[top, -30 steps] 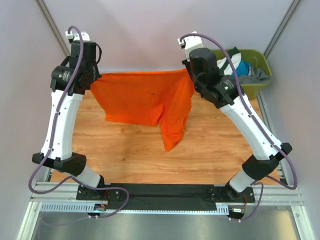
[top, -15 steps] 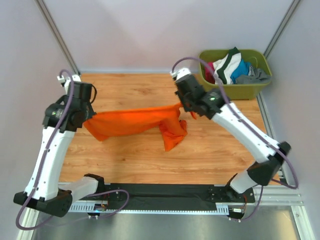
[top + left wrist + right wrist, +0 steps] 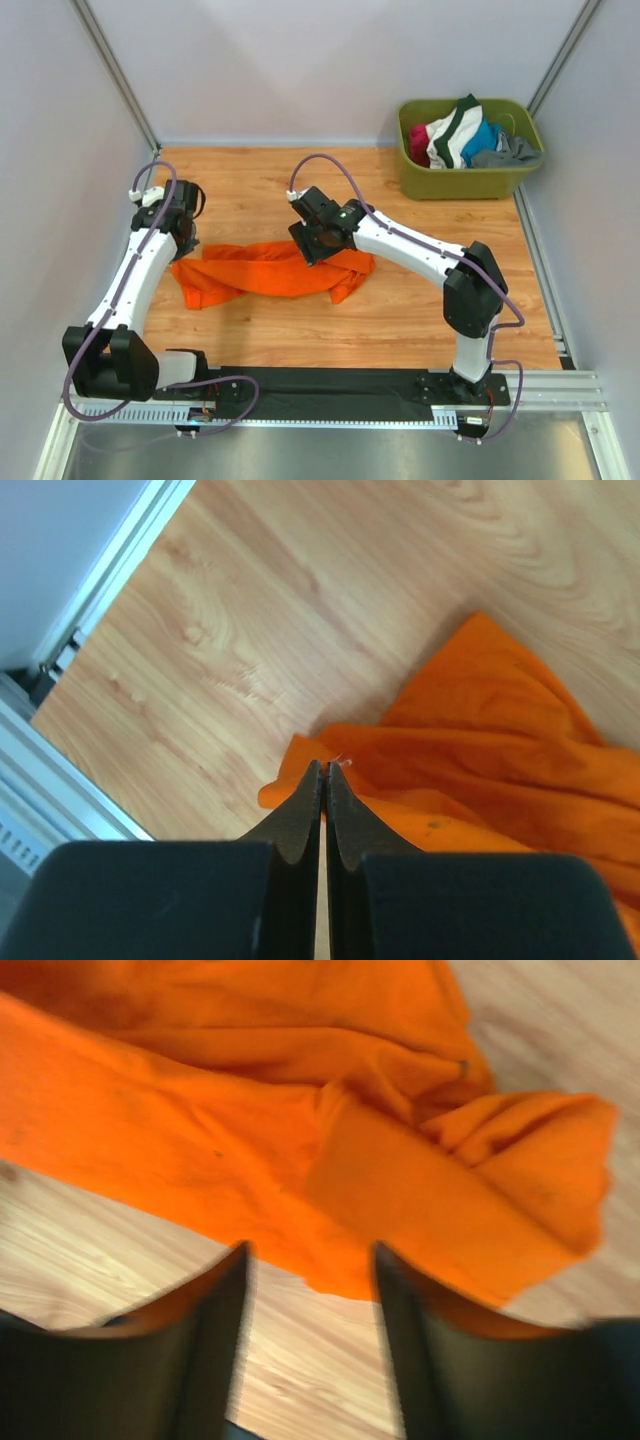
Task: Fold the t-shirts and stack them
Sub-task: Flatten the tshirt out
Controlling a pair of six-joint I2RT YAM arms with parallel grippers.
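The bright orange t-shirt (image 3: 265, 275) lies crumpled in a long band across the wooden table (image 3: 420, 310). My left gripper (image 3: 183, 245) is at the shirt's left end. In the left wrist view that left gripper (image 3: 325, 766) is shut, with a thin edge of the t-shirt (image 3: 480, 740) pinched at its tips. My right gripper (image 3: 322, 245) hovers over the shirt's right part. The right wrist view shows this gripper (image 3: 310, 1260) open just above the near edge of the t-shirt (image 3: 300, 1140), with nothing between its fingers.
An olive-green tub (image 3: 470, 182) at the back right holds several other bunched clothes (image 3: 460, 135). Grey walls close in the table on the left, back and right. A metal rail (image 3: 90, 590) runs along the table's left edge.
Both arms came down and toward the near side, and the shirt went from hanging spread between them to lying on the table. The right gripper opened and let go of it.
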